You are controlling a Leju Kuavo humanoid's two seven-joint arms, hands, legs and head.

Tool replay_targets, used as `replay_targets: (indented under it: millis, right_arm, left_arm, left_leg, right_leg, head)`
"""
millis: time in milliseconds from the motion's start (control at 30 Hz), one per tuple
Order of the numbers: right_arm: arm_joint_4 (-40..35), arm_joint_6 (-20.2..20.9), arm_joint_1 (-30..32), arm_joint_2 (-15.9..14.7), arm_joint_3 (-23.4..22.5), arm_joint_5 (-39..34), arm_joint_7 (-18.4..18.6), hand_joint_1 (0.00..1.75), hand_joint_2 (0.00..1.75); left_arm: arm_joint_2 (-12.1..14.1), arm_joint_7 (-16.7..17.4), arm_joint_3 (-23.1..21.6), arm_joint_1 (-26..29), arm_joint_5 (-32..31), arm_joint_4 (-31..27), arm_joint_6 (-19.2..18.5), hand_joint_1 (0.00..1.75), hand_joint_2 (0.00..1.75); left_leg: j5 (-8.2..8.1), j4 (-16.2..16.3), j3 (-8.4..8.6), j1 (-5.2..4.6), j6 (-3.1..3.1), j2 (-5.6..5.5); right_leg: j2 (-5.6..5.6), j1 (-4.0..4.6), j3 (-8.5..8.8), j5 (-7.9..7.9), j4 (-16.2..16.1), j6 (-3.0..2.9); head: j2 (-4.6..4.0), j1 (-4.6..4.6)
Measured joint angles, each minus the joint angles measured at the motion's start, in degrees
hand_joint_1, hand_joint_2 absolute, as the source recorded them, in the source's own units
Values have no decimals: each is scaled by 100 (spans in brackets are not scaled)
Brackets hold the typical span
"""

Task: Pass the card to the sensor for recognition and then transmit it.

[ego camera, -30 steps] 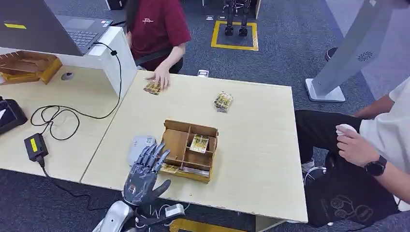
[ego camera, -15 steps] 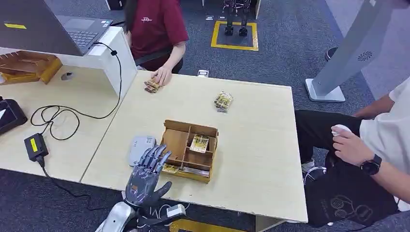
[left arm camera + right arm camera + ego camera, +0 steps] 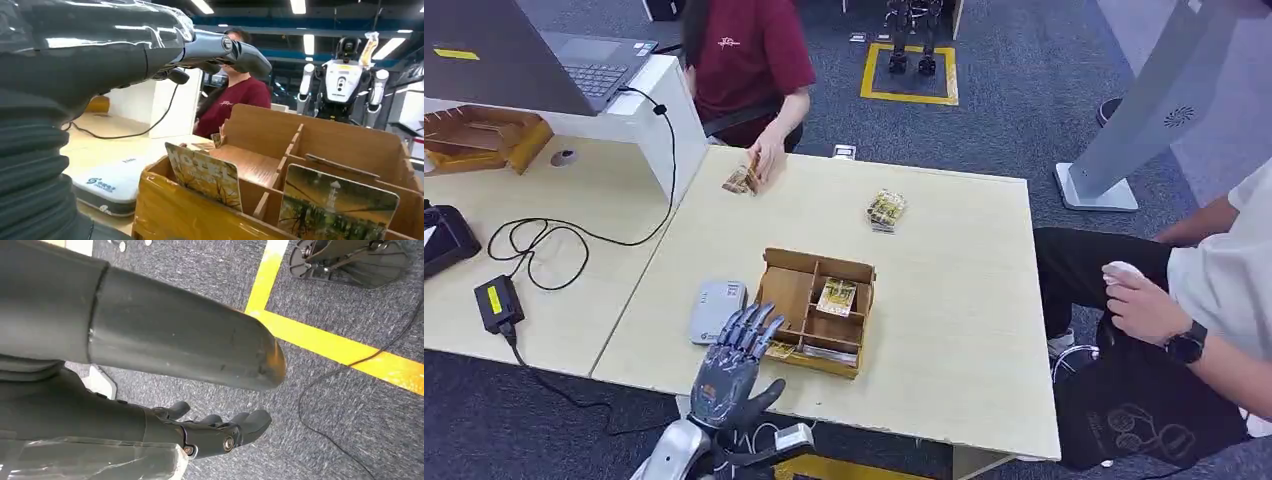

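cards [image 3: 202,174] stand upright in the box [image 3: 816,310] up close, left hand [image 3: 729,368] spread empty beside it.

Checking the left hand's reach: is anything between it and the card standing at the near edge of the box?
Nothing visible does. The left hand hovers open beside the box, fingers just above the card.

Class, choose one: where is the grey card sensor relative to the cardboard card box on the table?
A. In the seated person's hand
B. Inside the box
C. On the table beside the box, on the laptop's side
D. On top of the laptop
C: the grey card sensor lies flat on the table beside the cardboard card box, toward the laptop.
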Motion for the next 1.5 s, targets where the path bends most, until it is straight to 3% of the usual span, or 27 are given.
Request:
replay_targets:
  millis: [600,1500]
  right_arm:
    - [0,-9,0,9,0,11,0,0,0]
    - [0,-17,3,20,0,20,-2,0,0]
  left_arm:
    - [-122,184,57,-130,-190,350,2,0,175]
    - [-337,31,608,-116,-391,352,7,2,175]
  left_leg:
    - [0,0,0,0,0,0]
    - [0,0,-1,0,0,0]
  right_leg:
    - [0,0,0,0,0,0]
    - [0,0,0,0,0,0]
  head:
    - [0,0]
    - [0,0]
